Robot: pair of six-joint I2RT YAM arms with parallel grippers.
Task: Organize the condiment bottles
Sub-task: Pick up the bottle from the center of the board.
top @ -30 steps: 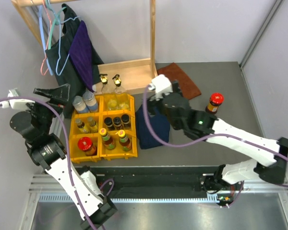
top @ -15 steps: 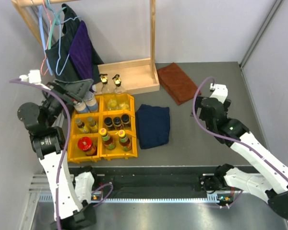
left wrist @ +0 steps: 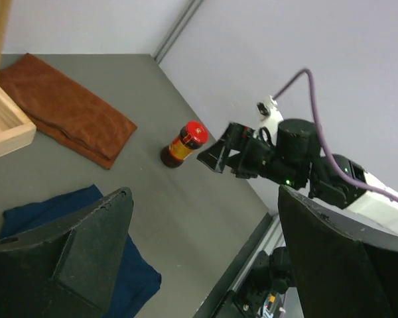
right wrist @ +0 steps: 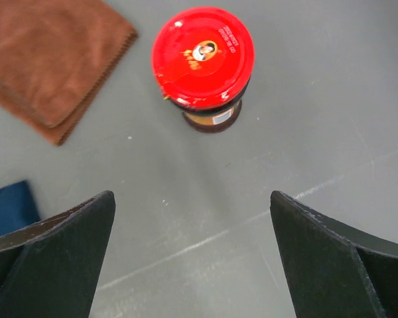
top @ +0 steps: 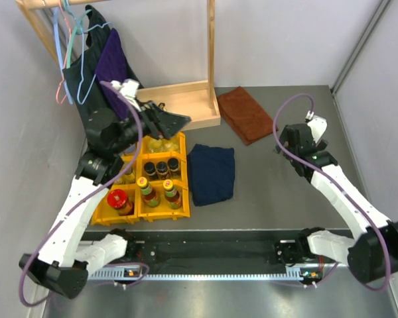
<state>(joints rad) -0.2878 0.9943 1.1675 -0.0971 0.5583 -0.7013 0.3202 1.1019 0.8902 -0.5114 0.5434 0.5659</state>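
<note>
**Retrieving the Stray Jar for Binning**

1. Layout. The grey surface [top: 265,192] carries the yellow bins [top: 146,213] at 9 o'clock in the top view. A blue cloth [top: 212,173] lies near centre and a brown cloth [top: 247,114] at 1 o'clock.
2. Stock. Most condiment bottles stand upright in the bins, among them dark-capped bottles [top: 160,167] and yellow-capped sauce bottles [top: 148,189].
3. Outlier. The stray jar [right wrist: 212,116] stands upright alone at 3 o'clock, well apart from the bins and hidden under the right arm in the top view.
4. Fingers. The right fingers [right wrist: 60,252] are spread wide and empty, with the jar at their 12 o'clock and clear of contact. The left fingers [left wrist: 73,252] are also wide and empty, raised near the bins.
5. Handling. The jar is probably glass, so expect it to be rigid, smooth, breakable and fairly heavy. Grip the body just under the red lid [right wrist: 202,53], whose overhang should check slipping. Keep the jar vertical.
</note>
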